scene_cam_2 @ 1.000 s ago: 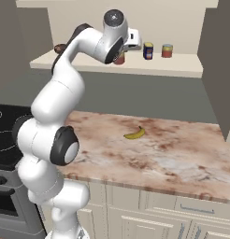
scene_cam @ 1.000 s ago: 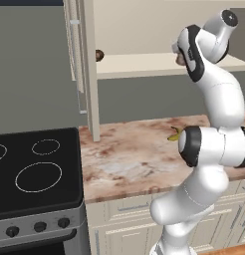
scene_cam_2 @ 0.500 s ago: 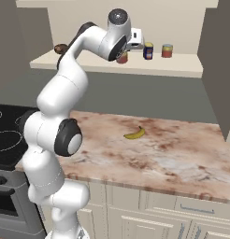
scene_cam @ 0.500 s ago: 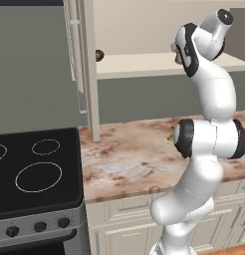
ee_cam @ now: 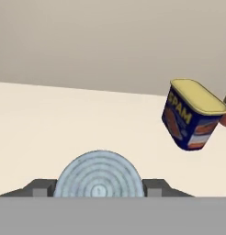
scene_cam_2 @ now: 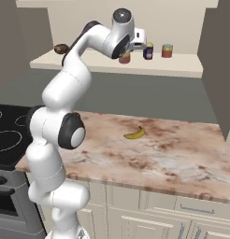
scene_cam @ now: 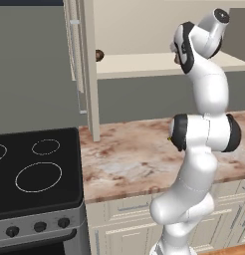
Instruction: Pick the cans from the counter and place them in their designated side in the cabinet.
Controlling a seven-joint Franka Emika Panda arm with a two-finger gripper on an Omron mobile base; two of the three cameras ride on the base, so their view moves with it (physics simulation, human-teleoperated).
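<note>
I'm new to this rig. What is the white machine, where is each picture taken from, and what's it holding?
It is a white robot arm on a driving base in a rendered kitchen. Two pictures come from cameras behind it, left and right; the third looks along its hand. On the marble counter lies a banana. On the cabinet shelf stand a blue can and a red can. The jaws appear shut on a red-orange can with a pale top.
</note>
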